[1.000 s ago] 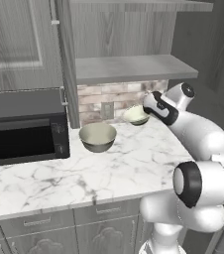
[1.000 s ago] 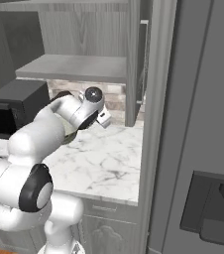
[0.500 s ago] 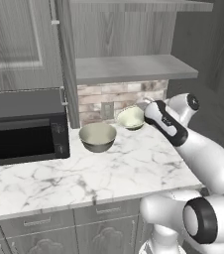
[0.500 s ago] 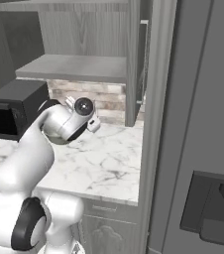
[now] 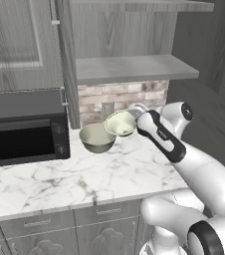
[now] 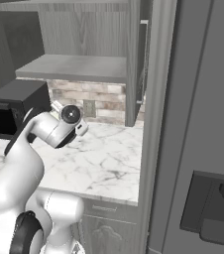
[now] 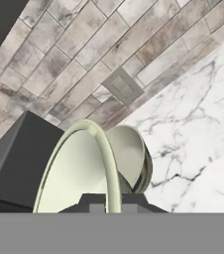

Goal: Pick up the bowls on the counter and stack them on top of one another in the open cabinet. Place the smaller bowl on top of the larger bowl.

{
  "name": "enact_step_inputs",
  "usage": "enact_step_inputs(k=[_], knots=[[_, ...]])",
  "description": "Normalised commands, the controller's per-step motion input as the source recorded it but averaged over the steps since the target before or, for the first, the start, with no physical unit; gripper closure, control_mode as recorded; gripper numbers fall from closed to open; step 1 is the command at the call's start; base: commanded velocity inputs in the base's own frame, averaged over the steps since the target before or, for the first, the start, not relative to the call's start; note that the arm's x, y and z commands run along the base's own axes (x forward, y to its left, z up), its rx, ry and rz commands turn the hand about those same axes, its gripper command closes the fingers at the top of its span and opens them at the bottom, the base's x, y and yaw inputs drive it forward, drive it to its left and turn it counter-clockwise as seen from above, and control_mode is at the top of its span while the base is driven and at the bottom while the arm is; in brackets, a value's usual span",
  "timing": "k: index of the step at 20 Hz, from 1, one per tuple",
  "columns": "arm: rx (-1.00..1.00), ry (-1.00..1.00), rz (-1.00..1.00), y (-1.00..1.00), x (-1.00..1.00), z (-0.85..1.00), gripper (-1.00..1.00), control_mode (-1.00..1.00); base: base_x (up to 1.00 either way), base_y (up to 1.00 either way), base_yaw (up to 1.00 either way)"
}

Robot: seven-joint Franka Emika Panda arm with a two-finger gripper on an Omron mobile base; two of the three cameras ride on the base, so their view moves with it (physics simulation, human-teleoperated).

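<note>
Where the hand view begins, we meet the gripper (image 7: pixel 106 202) clenched on the rim of the smaller bowl (image 7: pixel 77 171), whose cream-white hollow stands tilted on edge right at the fingertips and holds nothing. Just past that rim we see the larger bowl (image 7: pixel 131 156), its pale inside also bare, sitting on the counter (image 7: pixel 198 124) with the brick backsplash (image 7: pixel 84 54) and a wall outlet (image 7: pixel 121 85) behind it; the dark microwave (image 7: pixel 15 154) sits to one side.

From the left base view we find the gripper (image 5: pixel 133 114) at the right edge of the smaller bowl (image 5: pixel 119 123), which is lifted off the marble and tipped, its opening turned toward us. It hangs just beside and slightly above the larger bowl (image 5: pixel 97 138), their rims overlapping in the picture; we cannot tell if they touch. The larger bowl rests upright on the counter (image 5: pixel 59 179), near the microwave (image 5: pixel 25 127). Above both, the open cabinet (image 5: pixel 134 67) shows a bare grey shelf.

The right base view adds the tall grey panel (image 6: pixel 158 114) beside the counter (image 6: pixel 104 158), while the arm's wrist (image 6: pixel 67 124) covers the bowls there.
</note>
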Motion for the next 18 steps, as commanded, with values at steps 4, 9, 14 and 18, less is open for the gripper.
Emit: enact_step_inputs(k=[4,9,14,18], knots=[[0.01,0.0,0.0,0.05,0.0,0.0,1.0,-1.0,0.0,0.0,0.0],[0.08,0.0,0.0,0.18,0.0,-0.03,1.0,-1.0,0.0,0.0,0.0],[0.11,0.02,0.0,0.22,0.05,-0.05,1.0,-1.0,0.0,0.0,0.0],[0.1,0.02,0.0,0.2,0.08,-0.12,1.0,-1.0,0.0,0.0,0.0]])
